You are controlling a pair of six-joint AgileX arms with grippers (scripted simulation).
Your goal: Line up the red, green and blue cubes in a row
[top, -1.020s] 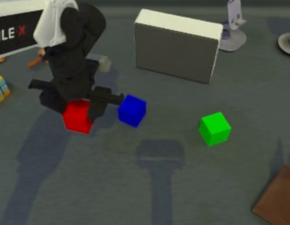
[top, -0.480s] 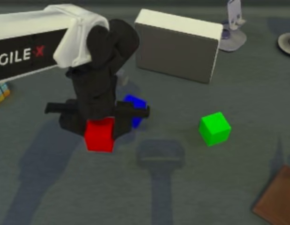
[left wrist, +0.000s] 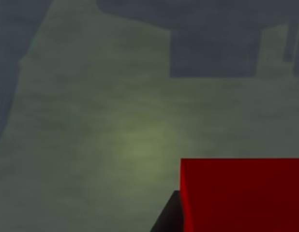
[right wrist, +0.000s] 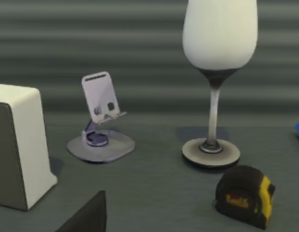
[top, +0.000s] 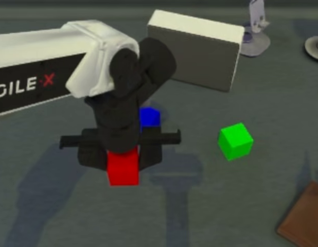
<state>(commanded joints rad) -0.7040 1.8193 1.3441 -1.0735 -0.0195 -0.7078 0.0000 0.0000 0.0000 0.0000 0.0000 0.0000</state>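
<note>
The left gripper (top: 123, 163) has its jaws pinched on the red cube (top: 122, 167), near the blue cube (top: 148, 117)

wine glass (right wrist: 216, 77); phone stand (right wrist: 100, 121); tape measure (right wrist: 245, 196)

Light dim, even, from overhead. Soft arm shadows fall across the table (top: 241, 206). Faint pale glow patch in left wrist view. Slight overall softness; no glare.
</note>
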